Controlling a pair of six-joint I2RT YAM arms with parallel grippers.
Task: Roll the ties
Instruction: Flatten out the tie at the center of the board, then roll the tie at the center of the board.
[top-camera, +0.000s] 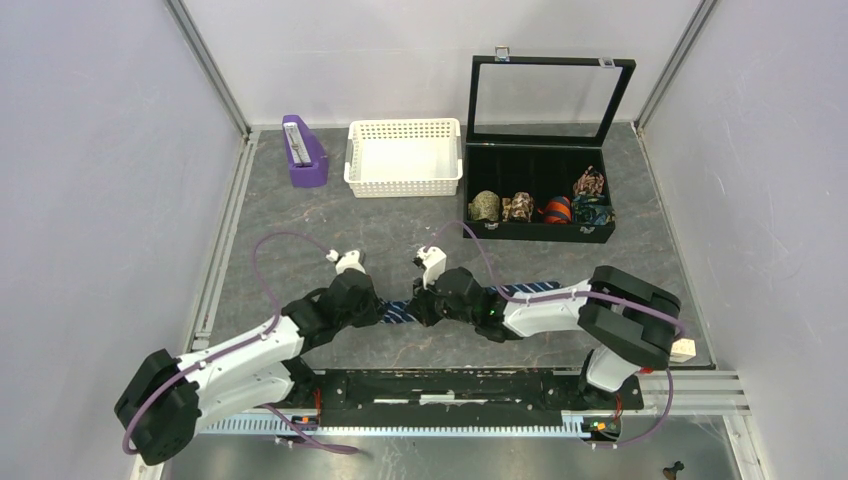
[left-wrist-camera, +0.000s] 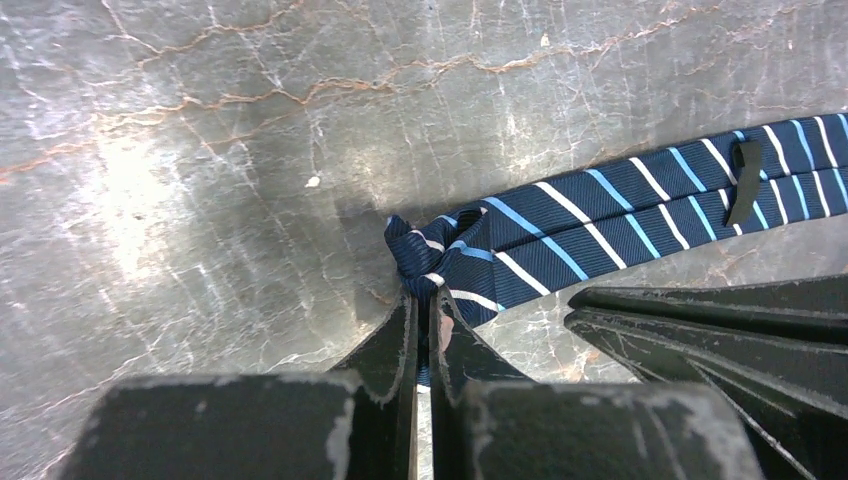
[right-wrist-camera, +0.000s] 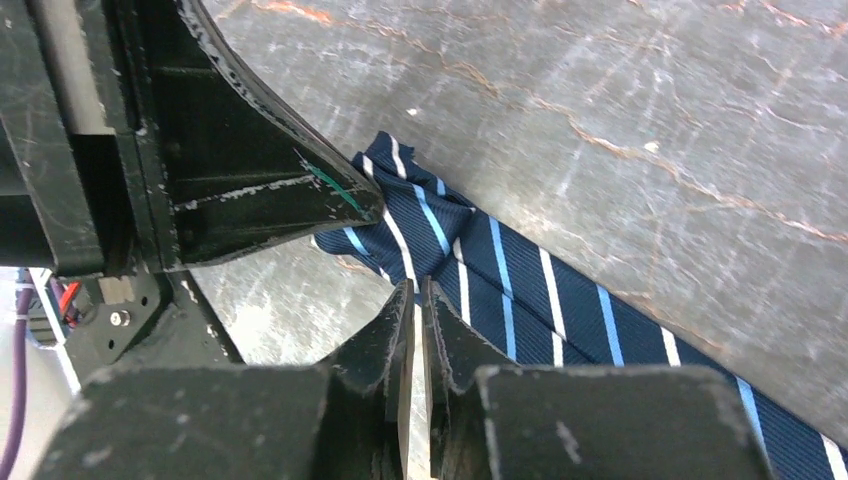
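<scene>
Item: bench with two arms, tie-rolling in hand.

Near, middle: left gripper (top-camera: 385, 311) and right gripper (top-camera: 416, 311) met tip to tip low over the table (top-camera: 300, 220), the left arm reaching in from the near left and the right arm from the near right.

Left gripper: fingers nearly together, pinching the bunched end of the tie (top-camera: 398, 312), with blue cloth showing in the slit between them.

Right gripper: fingers also drawn narrow, tips at the tie's near edge just right of the bunched end. Whether cloth sat between them could not be told.

Tie: lay flat on the table between and under the two grippers, running right and slightly far beneath the right arm. Only its left end was crumpled into a first fold; no coil was formed. Judged barely started: nearly the whole length remained to be wound.

Far left: purple stand (top-camera: 304, 152). Far middle: white basket (top-camera: 404, 180). Far right: open box (top-camera: 538, 230) holding patterned rolls (top-camera: 540, 208), lid upright.

Views compared:
- Top view alone gave the layout and the far items, but hid most of the tie under the arms.
- Left wrist view alone showed the left gripper (left-wrist-camera: 421, 310) nipping the tie (left-wrist-camera: 600, 215), a dark keeper loop (left-wrist-camera: 745, 180) further along, and the right gripper (left-wrist-camera: 710, 320) alongside.
- Right wrist view alone showed the right gripper (right-wrist-camera: 415, 295) at the tie (right-wrist-camera: 520, 290), with the left gripper (right-wrist-camera: 372, 210) pressing the end from the left.
</scene>
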